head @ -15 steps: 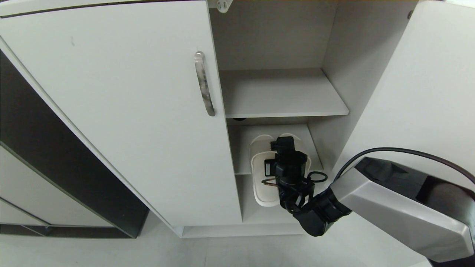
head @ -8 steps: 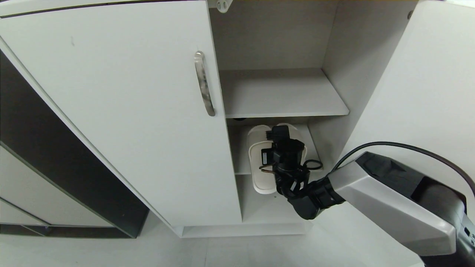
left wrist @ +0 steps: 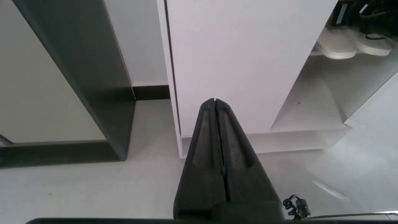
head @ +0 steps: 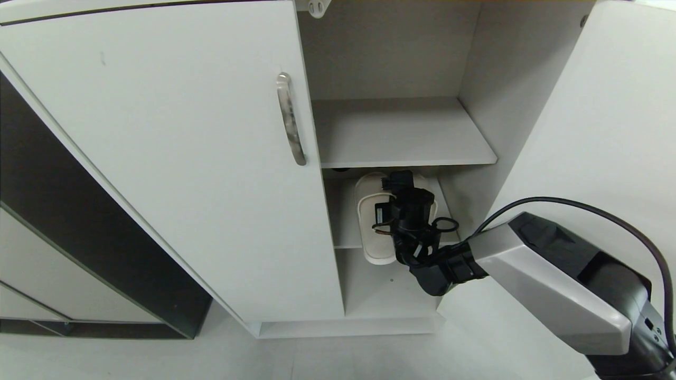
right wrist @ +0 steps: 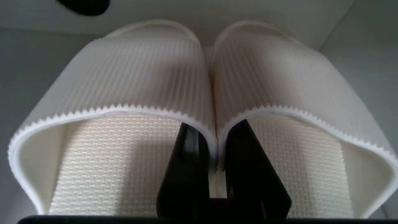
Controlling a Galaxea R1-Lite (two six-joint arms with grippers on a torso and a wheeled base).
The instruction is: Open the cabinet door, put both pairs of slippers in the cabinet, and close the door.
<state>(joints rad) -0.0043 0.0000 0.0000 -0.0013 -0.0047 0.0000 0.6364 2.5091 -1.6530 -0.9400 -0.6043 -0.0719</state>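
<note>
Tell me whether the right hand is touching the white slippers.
Touching. In the right wrist view the right hand is clamped on the adjoining strap edges of both slippers.

Pale floor [head: 158,359], dark panel [head: 63,221] & white unit [head: 26,264] on left.

Head view looks forward and down at the open cabinet [head: 401,132] from mid range. Left wrist view sits low off to one side, facing the cabinet's base, and shares the slippers [left wrist: 341,48] with the head view. Right wrist view is right behind them, looking into the cabinet.
</note>
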